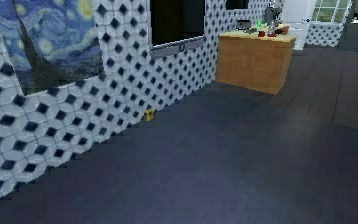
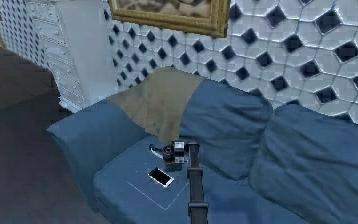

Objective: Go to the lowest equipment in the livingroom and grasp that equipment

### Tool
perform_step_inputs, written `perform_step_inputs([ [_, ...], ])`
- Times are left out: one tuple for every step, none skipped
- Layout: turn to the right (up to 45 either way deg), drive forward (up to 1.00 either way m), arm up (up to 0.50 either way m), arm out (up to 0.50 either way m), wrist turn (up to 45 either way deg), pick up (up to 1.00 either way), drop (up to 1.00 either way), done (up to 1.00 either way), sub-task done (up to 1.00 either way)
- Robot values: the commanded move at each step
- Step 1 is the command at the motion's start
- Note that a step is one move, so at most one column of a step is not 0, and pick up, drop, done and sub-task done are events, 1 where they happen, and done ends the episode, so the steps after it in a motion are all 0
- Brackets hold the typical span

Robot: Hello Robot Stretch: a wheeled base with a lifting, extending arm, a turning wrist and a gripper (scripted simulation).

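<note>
In the arm side view the dark arm bar (image 2: pixel 196 190) rises from the bottom edge over a blue sofa (image 2: pixel 237 140). The gripper (image 2: pixel 168 153) is at its far end, above the seat cushion. I cannot tell whether it holds anything. A small flat black rectangle with a white edge (image 2: pixel 161 178) lies on the seat just below the gripper. In the forward view a small yellow object (image 1: pixel 149 115) sits on the dark floor at the foot of the tiled wall.
A tan throw (image 2: pixel 167 100) drapes over the sofa back under a gold-framed picture (image 2: pixel 172 15). A white pillar (image 2: pixel 82 50) stands at the left. Ahead, a swirling night-sky painting (image 1: pixel 47 40) and a dark screen (image 1: pixel 177 22) hang on the wall. A wooden cabinet (image 1: pixel 255 62) carries small items.
</note>
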Motion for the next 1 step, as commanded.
perform_step_inputs([
  [0.0,0.0,-0.3,0.0,0.0,0.0,0.0,0.0,0.0],
])
